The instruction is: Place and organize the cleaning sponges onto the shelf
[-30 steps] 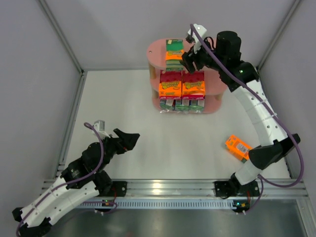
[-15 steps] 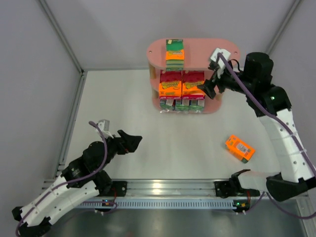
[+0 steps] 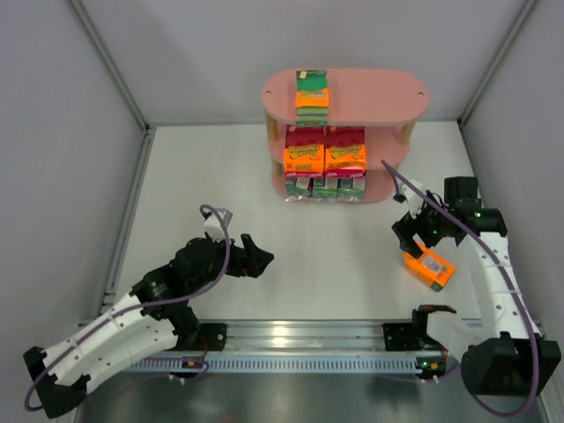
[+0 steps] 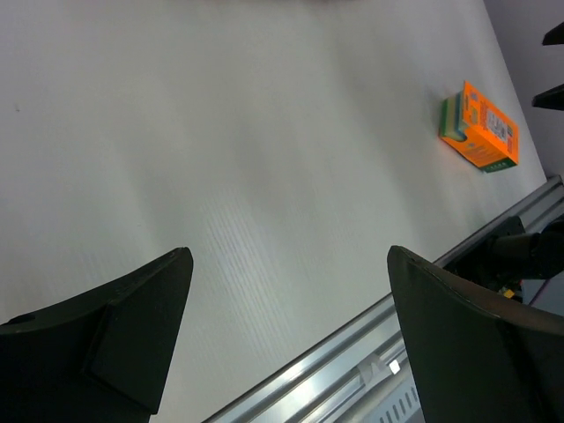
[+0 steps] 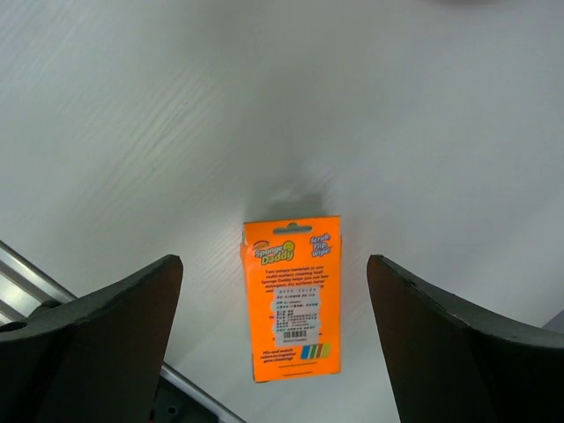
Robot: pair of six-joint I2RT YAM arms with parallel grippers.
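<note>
Black-fingered and spread wide on nothing, the left tool (image 3: 253, 259) hovers over the white desk (image 3: 220, 176), well apart from the pink shelf (image 3: 388, 88), whose three tiers already carry packs (image 3: 324, 150). At the right, one orange sponge pack (image 3: 429, 265) lies flat on the desk, with the right tool (image 3: 412, 236) hanging just above it, jaws spread and empty. For a clean pickup it should, I judge, centre over the pack, come straight down and close across the narrow width, so the slick wrapper does not skid.
</note>
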